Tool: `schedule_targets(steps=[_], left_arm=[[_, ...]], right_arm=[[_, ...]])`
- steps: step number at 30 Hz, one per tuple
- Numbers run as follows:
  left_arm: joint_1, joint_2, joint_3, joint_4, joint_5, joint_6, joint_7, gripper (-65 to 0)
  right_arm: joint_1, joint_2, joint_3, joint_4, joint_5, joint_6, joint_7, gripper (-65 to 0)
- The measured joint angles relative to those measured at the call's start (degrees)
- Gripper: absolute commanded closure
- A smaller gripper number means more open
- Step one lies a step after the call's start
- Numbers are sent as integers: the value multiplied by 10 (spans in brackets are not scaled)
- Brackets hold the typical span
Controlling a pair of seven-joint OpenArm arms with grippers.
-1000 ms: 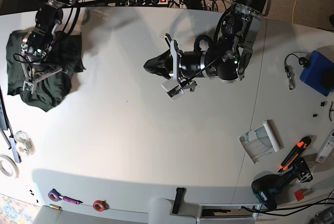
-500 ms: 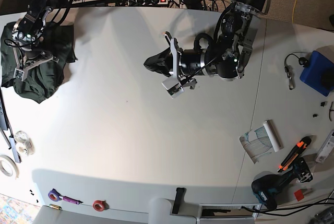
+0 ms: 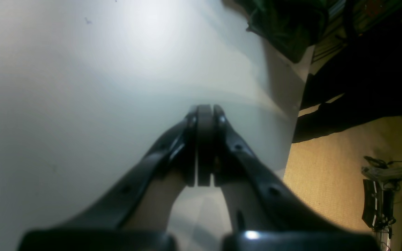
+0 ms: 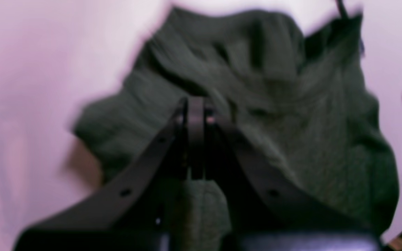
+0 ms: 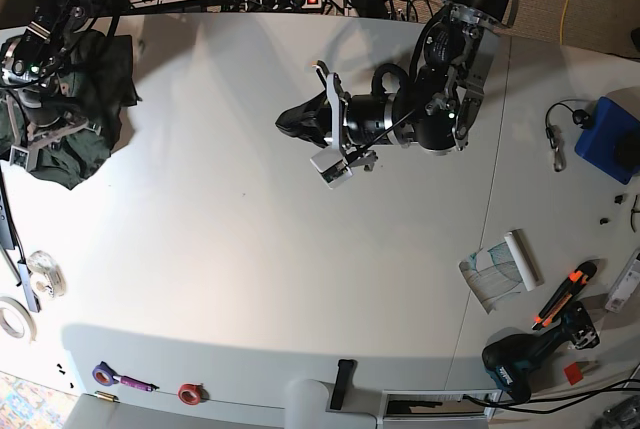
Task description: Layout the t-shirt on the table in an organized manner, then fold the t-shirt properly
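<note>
Twice found jaws pressed together. Saw the right tool (image 4: 194, 104) rising well above the far-left corner of the worktop (image 5: 250, 279), clenched, with its tips clear above the dark green t-shirt (image 5: 100, 89). Read it as holding nothing, so far as the blur in the right wrist view allowed. Found the t-shirt bunched and creased in that same corner, not spread out, partly under the right arm and running out of the base view at its left side.

Saw the left tool (image 5: 285, 124) over the bare middle of the worktop, nearer the far edge than the near one, pointing toward the left edge. Found it clenched on nothing, pads flat against each other, well apart from the t-shirt. Caught only a dark edge of the cloth in the left wrist view, at the far corner beyond the fingers.

Noted loose things elsewhere:
- Toward the near-right corner: a partly unrolled paper roll (image 5: 505, 271), an orange and black cutter (image 5: 565, 294) just beside it, and a drill (image 5: 520, 359) nearer the near edge.
- At the right edge: a blue box (image 5: 605, 139).
- Along the left edge: two pale tape rolls (image 5: 45, 274).
- At the near edge: a small red tape roll (image 5: 190, 392).
</note>
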Motion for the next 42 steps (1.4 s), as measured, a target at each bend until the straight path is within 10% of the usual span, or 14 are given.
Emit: schedule_targets(steps=[20,42], left_arm=[[19,0,-119,2,-6,-23,-110,0],[282,-147,-449,112,-192,-23,-57,0]], right_arm=[[-93,0,0,145,88,109,24,0],[-153,2,0,145,222,230,-28,0]])
